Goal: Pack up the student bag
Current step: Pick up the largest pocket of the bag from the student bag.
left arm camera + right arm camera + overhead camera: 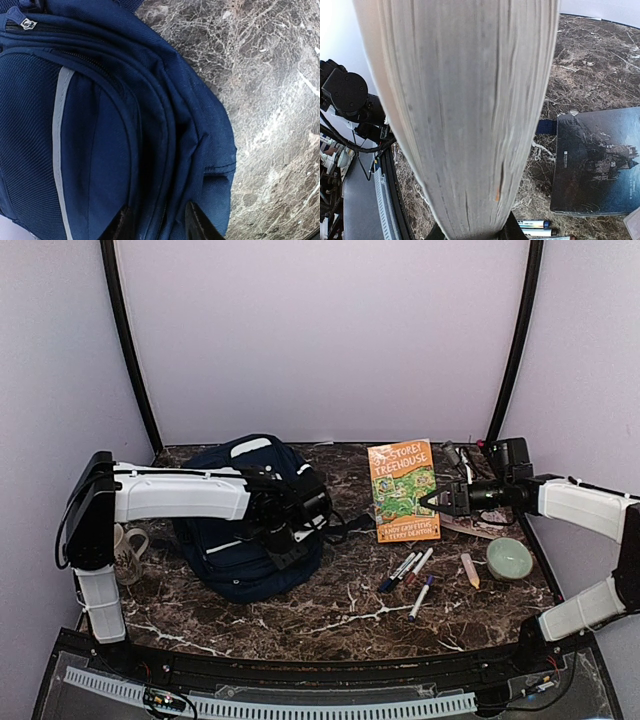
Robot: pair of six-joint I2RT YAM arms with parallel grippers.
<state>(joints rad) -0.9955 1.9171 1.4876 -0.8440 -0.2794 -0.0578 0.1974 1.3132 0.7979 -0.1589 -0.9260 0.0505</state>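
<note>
Left tool: my left tool [160, 227] sits low over the bag, its two fingers [119, 226] parted. A fold of blue cloth at the bag's side lies between them, and I see no pinch on it.
Right tool: my right tool [436, 500] is clamped on the long edge of a book, with the fingers on either side of its pages.
Bag: the navy bag [232, 562] lies on the left half of the worktop [340, 625], under my left arm. Its front pocket faces up, with a thin pale stripe [58, 150] running down it.
Bag zip: a zip pull [27, 23] sits at the top corner of my left wrist view, on a zip line that looks shut there.
Strap: a dark strap [345, 527] trails from the bag towards the book.
Book: the orange book [402, 490] is to the right of the bag, apart from it, with its cover turned up to the overhead camera. In my right wrist view its page edges fill the middle. I cannot tell whether its far edge touches the worktop.
Mug: a pale mug [128, 552] stands just left of the bag, beside my left arm's base.
Pens: a few markers [408, 568] lie in a loose bunch in front of the book. One blue-capped pen [421, 598] lies nearer the front, and a short tan pencil [470, 570] lies to their right.
Bowl: a small green bowl [510, 559] sits by the pencil, near the right edge.
Second book: a dark-covered book [597, 160] lies flat on the worktop below my right tool.
Back corner: small odds and ends [458, 454] are too small to make out.
</note>
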